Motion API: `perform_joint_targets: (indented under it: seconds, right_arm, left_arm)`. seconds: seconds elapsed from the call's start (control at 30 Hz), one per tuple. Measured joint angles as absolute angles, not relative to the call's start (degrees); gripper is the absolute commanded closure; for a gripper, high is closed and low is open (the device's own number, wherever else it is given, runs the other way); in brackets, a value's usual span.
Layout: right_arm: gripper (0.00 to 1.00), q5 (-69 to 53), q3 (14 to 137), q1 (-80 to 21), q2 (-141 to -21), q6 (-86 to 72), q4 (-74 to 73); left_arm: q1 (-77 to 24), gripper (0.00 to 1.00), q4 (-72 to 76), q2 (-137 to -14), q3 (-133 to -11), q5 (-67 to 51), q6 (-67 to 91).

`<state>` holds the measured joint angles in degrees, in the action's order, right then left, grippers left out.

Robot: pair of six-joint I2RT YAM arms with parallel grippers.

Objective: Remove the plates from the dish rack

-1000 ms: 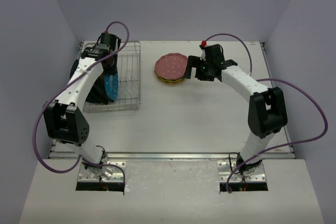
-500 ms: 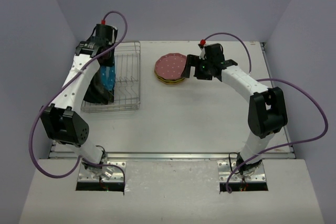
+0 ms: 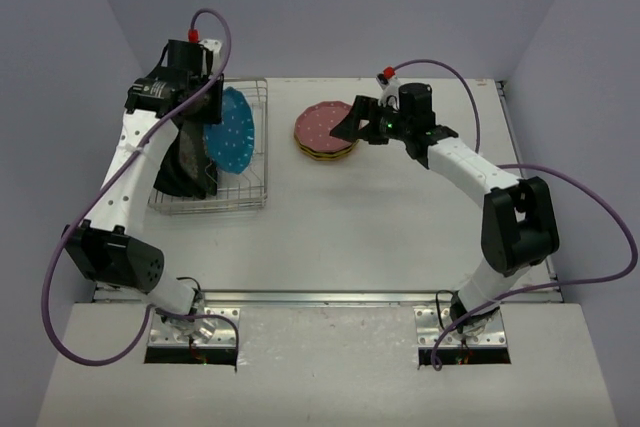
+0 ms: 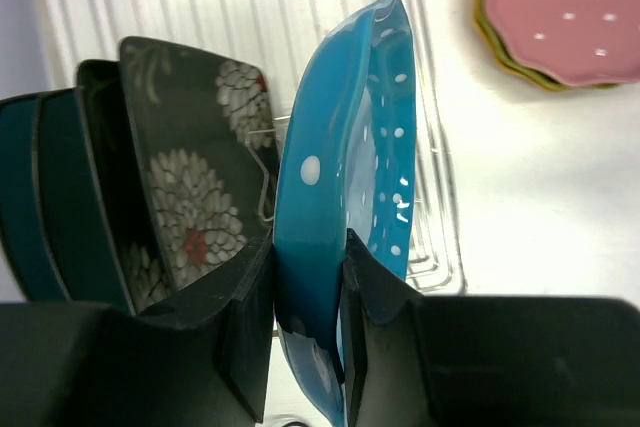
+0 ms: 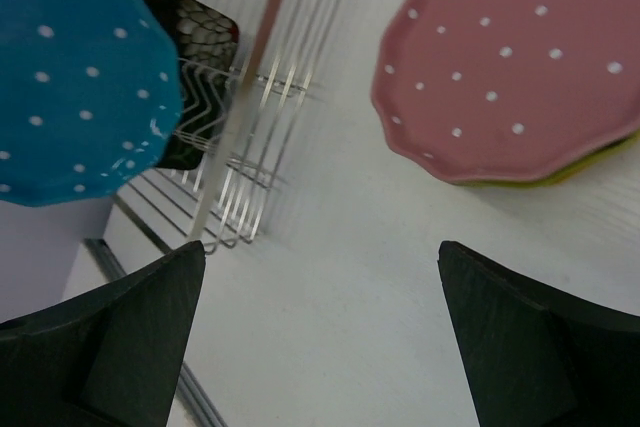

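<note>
My left gripper is shut on the rim of the dotted blue plate and holds it on edge above the dish rack. In the left wrist view both fingers clamp the blue plate. A black flowered plate and a dark teal plate stand in the rack to its left. A pink dotted plate tops a stack on the table, with a yellow-green rim under it. My right gripper is open and empty over the table beside that stack.
The dark plates fill the rack's left side. In the right wrist view the blue plate is at upper left, the rack's wires beside it, and the pink plate at upper right. Purple walls enclose the table.
My left gripper has lifted the blue plate up out of the rack and turned it above the rack. My right gripper has risen and turned to face the rack.
</note>
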<state>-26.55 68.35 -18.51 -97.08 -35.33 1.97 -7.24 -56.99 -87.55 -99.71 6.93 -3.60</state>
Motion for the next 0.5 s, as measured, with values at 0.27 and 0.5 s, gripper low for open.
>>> perform_joint_targets:
  seconds: [0.27,0.5]
  right_arm:
    - [0.01,-36.88,67.7,-19.37,-99.56,-44.68,19.07]
    - [0.01,-43.02,67.82,-24.31,-107.07,-52.89,28.69]
  left_arm:
    - [0.46,1.0,-58.56,-86.2,-99.6,-12.67,-0.81]
    - [3.56,1.0,-58.05,-86.0,-96.47,-23.91,0.58]
